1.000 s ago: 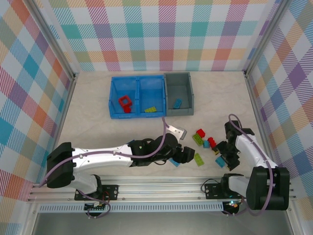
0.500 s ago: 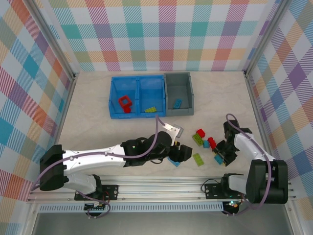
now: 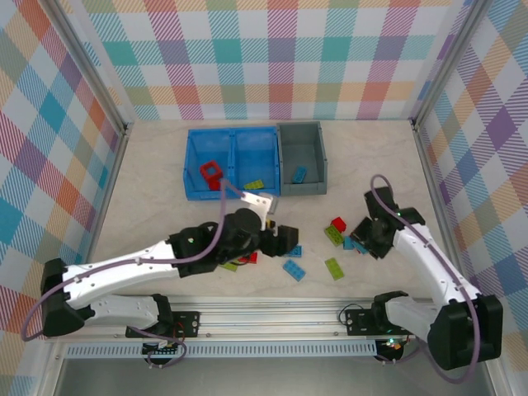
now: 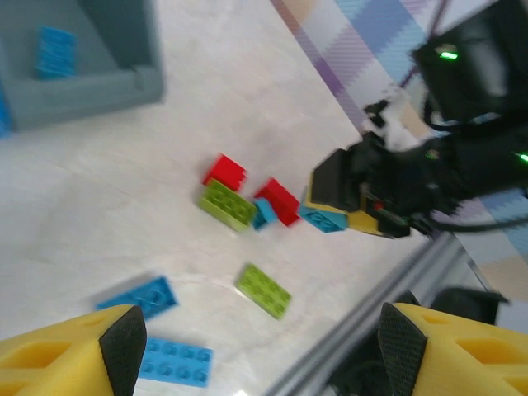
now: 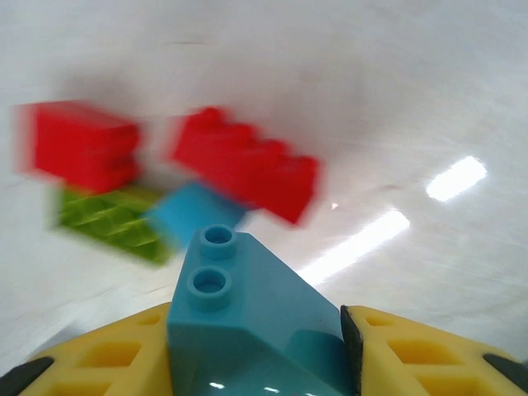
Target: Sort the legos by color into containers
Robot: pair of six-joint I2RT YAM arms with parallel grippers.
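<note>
My right gripper (image 3: 364, 239) is clenched on a light blue sloped brick (image 5: 247, 309), above a cluster of red, green and blue legos (image 3: 338, 224) toward the desk's front right corner. My left gripper (image 4: 262, 342) hangs released, fingers wide apart, over the desk's middle. The blue bin (image 3: 231, 130) and grey bin (image 3: 301, 127) sit side by side toward the back edge.

Red legos (image 5: 243, 169) and a green lego (image 5: 103, 219) at 11 o'clock from the edge-cropped blue lego (image 5: 256, 330) are smeared by blur.
</note>
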